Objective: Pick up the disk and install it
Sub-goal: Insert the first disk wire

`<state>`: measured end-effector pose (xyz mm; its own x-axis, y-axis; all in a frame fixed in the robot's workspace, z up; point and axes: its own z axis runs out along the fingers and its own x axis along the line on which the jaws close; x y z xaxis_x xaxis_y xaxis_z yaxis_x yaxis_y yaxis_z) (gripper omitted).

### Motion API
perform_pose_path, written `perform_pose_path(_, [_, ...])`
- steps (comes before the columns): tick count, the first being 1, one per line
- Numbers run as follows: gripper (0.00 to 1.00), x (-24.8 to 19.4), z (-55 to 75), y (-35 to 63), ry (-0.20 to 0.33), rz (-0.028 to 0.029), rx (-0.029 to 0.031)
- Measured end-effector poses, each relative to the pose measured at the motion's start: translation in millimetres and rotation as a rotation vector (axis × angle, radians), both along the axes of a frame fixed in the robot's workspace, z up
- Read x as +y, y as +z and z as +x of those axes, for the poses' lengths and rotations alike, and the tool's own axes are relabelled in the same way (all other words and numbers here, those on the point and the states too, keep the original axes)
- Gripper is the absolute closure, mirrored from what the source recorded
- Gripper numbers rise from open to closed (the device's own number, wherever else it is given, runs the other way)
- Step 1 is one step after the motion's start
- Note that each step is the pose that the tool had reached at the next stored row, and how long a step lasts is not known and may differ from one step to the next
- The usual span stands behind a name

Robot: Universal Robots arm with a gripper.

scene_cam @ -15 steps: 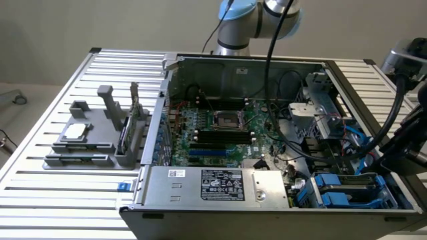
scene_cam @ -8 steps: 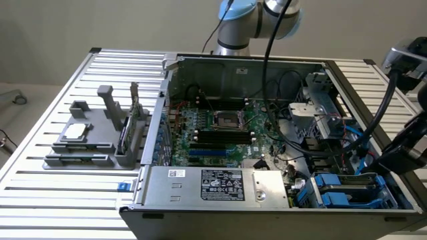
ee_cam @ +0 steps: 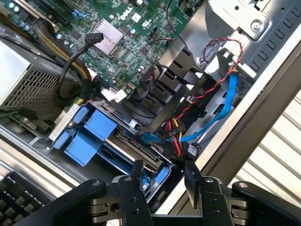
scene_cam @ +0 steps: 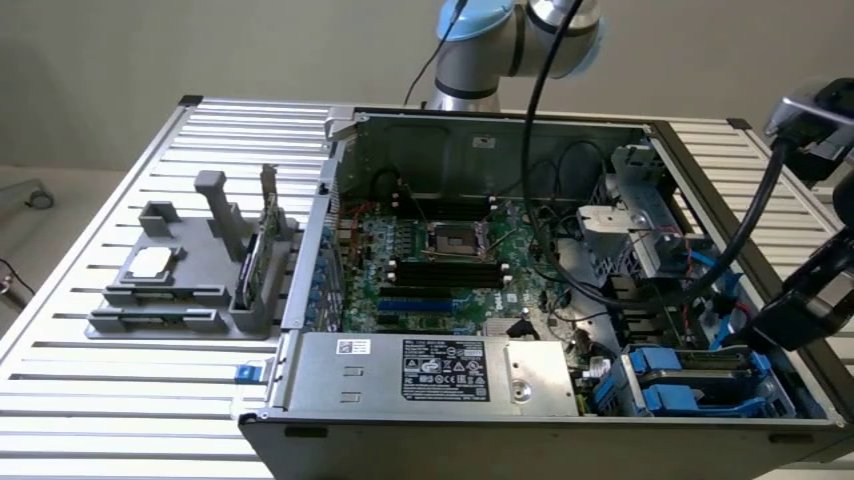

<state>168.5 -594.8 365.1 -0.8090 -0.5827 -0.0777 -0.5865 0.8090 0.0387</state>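
Blue-framed disk (ee_cam: 94,134) sits in a corner of the computer case (scene_cam: 320,385). I see my arm (scene_cam: 807,300) leaning over its wall, gripper (ee_cam: 163,169) just above the disk, fingers (ee_cam: 137,173) spread wide, holding nothing.

One open computer case (scene_cam: 494,125), one power-supply box (scene_cam: 350,385) (stickered), one grey fixture (scene_cam: 187,272), one robot arm (scene_cam: 481,40).

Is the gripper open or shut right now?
Open: in the wrist view the gripper has its two fingers standing apart, with nothing clamped between them.
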Motion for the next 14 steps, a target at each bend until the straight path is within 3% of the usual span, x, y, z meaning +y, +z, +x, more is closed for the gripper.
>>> perform_pose_path(5, [0.52, 0.0, -1.3, 0.0, -0.052, 0.0007, 0.003])
perform_pose_path(14, [0.52, 0.0, -12.4, -0.1, -0.086, 0.009, 0.0068])
